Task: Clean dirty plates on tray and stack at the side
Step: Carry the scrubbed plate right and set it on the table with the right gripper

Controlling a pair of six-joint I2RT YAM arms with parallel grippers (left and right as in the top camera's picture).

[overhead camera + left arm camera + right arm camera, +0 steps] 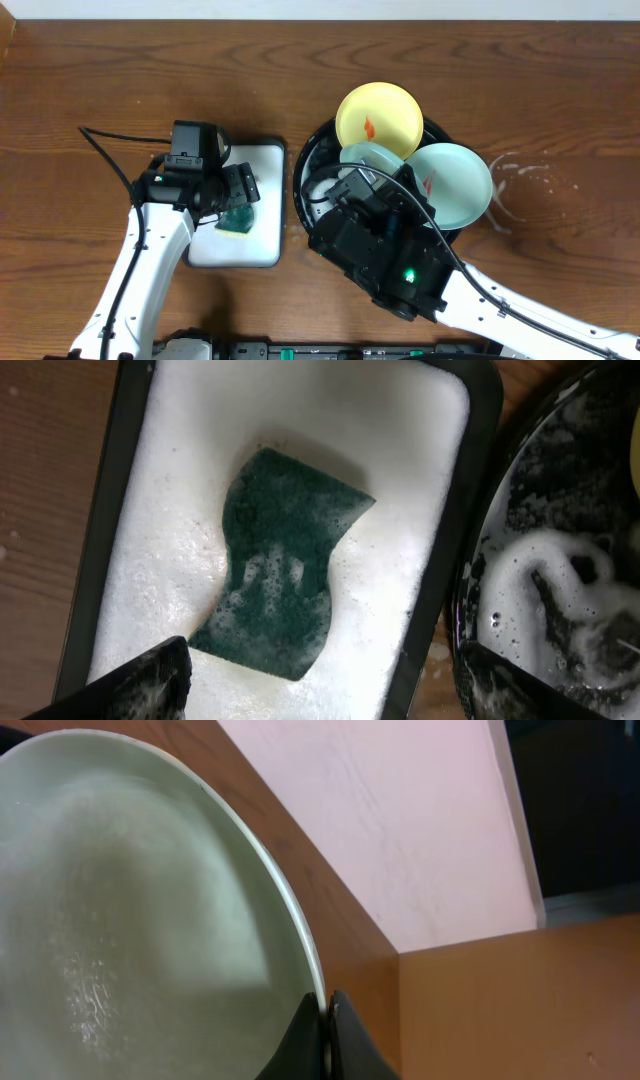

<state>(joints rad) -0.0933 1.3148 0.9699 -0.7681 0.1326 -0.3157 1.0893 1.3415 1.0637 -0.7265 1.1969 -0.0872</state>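
Note:
The black round tray (306, 165) holds suds, which also show in the left wrist view (560, 560). A pale yellow plate (378, 117) with a red smear leans on its far rim. A mint-green plate (452, 185) with a red smear lies on its right rim. My right gripper (356, 183) is shut on the rim of the second mint-green plate (368, 157), holding it tilted over the tray. In the right wrist view the fingers (327, 1025) pinch that wet plate's (130, 920) edge. My left gripper (320, 690) is open just above the green sponge (285, 565).
The white rectangular black-rimmed tray (262, 160) lies left of the black tray, with foam and the sponge (238, 219) in it. Water is splashed on the wood tabletop (530, 185) to the right. My right arm (385, 250) covers the black tray's near side.

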